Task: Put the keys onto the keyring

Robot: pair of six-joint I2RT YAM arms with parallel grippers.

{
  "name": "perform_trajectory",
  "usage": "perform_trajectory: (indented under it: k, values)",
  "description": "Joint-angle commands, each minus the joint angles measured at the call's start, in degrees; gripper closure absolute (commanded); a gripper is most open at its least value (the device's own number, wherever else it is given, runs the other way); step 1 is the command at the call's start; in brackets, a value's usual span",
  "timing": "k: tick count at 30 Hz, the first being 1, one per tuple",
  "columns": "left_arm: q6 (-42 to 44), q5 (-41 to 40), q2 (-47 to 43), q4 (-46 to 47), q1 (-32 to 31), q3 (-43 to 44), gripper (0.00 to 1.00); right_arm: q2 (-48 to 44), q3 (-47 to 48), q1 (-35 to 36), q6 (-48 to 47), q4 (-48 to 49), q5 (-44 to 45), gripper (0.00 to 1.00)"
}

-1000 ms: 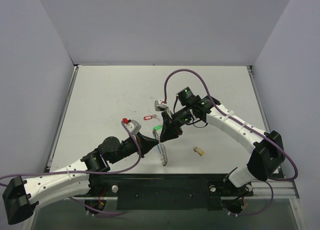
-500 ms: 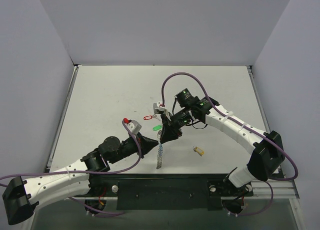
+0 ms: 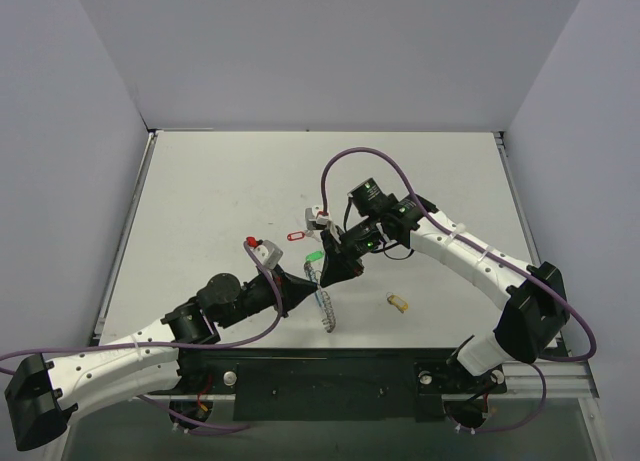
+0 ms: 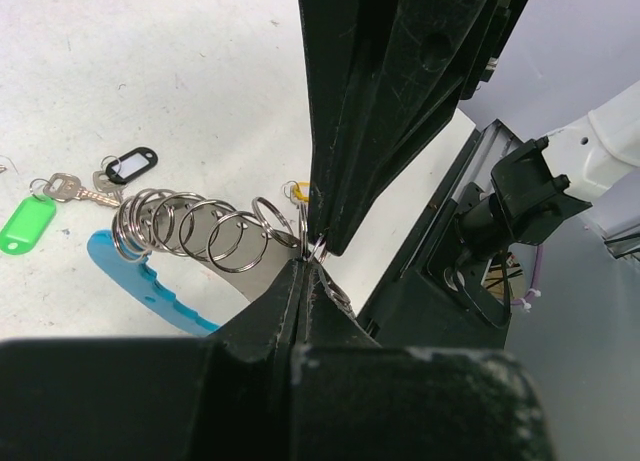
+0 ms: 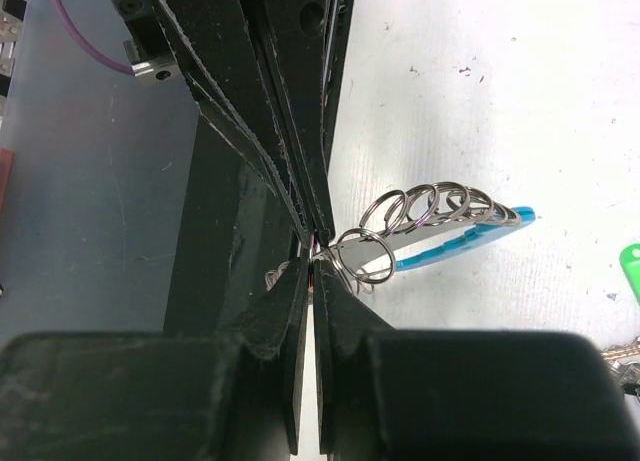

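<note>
White links [image 3: 110,366], purple cables [image 3: 370,146]; left hand [image 3: 305,284], right hand [image 3: 330,269] black.

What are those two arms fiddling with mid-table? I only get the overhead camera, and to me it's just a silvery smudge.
Observer: The left wrist camera shows the keyring up close: a coil of silvery wire loops with a blue plastic piece beside it.
Operator: Is either pincer actually holding it?
Observer: Both seem to be. The left pincer and the right pincer are shut tip to tip partway along the coil.
Operator: Is anything else hidden from my view?
Observer: Yes, a black-tagged key lies on the table close to the green-tagged key. I can't make it out overhead.
</note>
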Motion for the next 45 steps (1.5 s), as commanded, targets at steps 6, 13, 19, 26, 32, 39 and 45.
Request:
perform_trajectory:
  k: [6, 13, 19, 26, 32, 39, 45]
  values:
    - [-2.3, -1.3, -2.9, 11.7, 0.8, -2.5, 1.0, -0.7, 1.1, -0.3, 3.1, -0.8, -6.9, 1.0]
    - [-4.7, -1.1, -4.0, 20.4, 0.8, -7.5, 0.91, -1.6, 0.1, -1.7, 6.7, 2.8, -9.1, 1.0]
    - [-6.3, -1.1, -2.2, 27.8, 0.7, -9.9, 0.86, -2.0, -0.4, -2.1, 8.2, 4.2, -9.8, 1.0]
    - [-6.8, -1.1, -1.1, 30.5, 0.8, -10.7, 0.81, -2.1, -0.8, -2.2, 9.5, 5.7, -10.4, 1.0]
    - [-6.9, -1.1, -0.5, 31.0, 0.7, -10.5, 0.8, -2.1, -0.9, -2.3, 10.1, 6.2, -10.7, 1.0]
    - [-7.2, 0.6, -0.4, 31.0, 0.8, -11.4, 0.77, -2.0, -0.9, -2.7, 10.5, 6.5, -11.0, 1.0]
    - [-7.9, 1.2, -0.4, 30.0, 0.8, -11.8, 0.73, -2.0, -0.8, -2.9, 10.7, 6.6, -11.2, 1.0]
